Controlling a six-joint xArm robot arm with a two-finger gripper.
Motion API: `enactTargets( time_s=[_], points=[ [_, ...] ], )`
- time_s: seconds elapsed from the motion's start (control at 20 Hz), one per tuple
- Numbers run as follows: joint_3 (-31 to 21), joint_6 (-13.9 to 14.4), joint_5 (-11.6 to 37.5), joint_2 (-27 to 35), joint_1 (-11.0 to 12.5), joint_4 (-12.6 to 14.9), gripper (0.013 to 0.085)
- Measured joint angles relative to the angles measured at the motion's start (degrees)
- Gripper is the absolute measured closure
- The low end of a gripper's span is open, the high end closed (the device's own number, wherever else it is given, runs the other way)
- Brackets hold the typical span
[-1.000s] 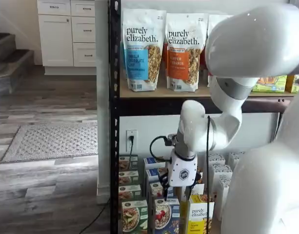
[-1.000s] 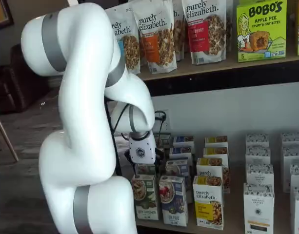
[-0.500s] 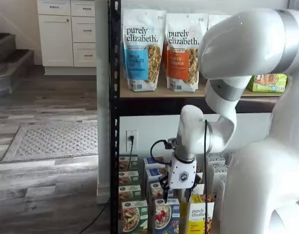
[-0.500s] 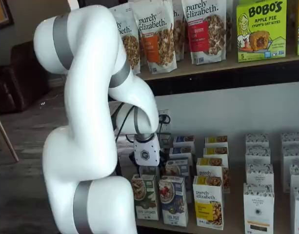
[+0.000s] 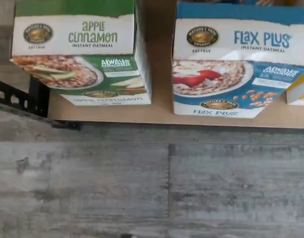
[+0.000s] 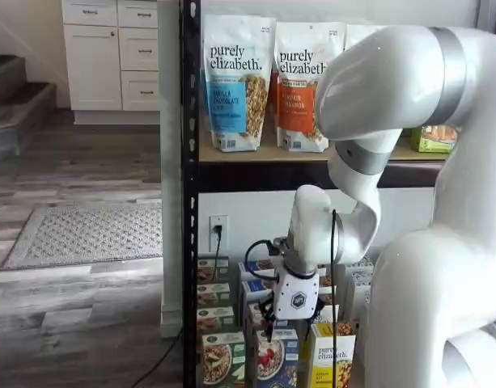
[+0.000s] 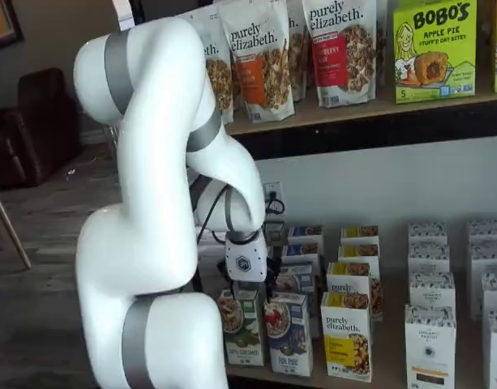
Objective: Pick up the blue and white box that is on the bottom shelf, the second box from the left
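Observation:
The blue and white box (image 5: 238, 74), marked "Flax Plus" with a bowl and red berries, stands upright at the front of the bottom shelf (image 5: 161, 111), right of a green carton (image 5: 77, 59). It shows in both shelf views (image 6: 277, 361) (image 7: 289, 334). My gripper (image 6: 286, 326) (image 7: 260, 290) hangs just above the front row, over the blue and white box and slightly behind it. Its black fingers stand apart and hold nothing. The wrist view shows no fingers.
A yellow "purely elizabeth" carton (image 6: 332, 360) (image 7: 345, 336) stands right of the blue one. More rows of cartons sit behind. White cartons (image 7: 430, 340) fill the right side. Granola bags (image 6: 235, 81) stand on the tier above. A black rack post (image 6: 188, 242) runs down the left.
The arm has shifted slightly and the gripper has sunk lower toward the front row of cartons. No box has moved.

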State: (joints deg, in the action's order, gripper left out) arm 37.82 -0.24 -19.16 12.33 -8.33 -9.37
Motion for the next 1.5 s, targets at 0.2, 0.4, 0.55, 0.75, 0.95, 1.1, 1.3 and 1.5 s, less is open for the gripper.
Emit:
enactTargets(
  time_s=[0.2, 0.4, 0.55, 0.75, 0.95, 1.1, 1.3, 1.5],
  points=[
    [1.3, 1.9, 0.3, 2.0, -0.3, 1.7, 0.0130],
    [2.5, 4.2, 0.6, 3.9, -0.4, 4.1, 0.0130],
    [3.2, 5.5, 0.9, 5.1, -0.3, 5.5, 0.0130],
    [3.8, 4.8, 2.1, 6.4, -0.3, 4.9, 0.0130],
    [4.8, 4.9, 2.9, 8.1, 0.0, 5.3, 0.0130],
    [5.2, 4.5, 3.3, 8.9, 0.1, 4.9, 0.0130],
    [5.9, 3.5, 4.0, 10.1, 0.3, 4.3, 0.0130],
    [6.7, 1.4, 4.2, 11.0, 0.8, 2.5, 0.0130]
  ],
)
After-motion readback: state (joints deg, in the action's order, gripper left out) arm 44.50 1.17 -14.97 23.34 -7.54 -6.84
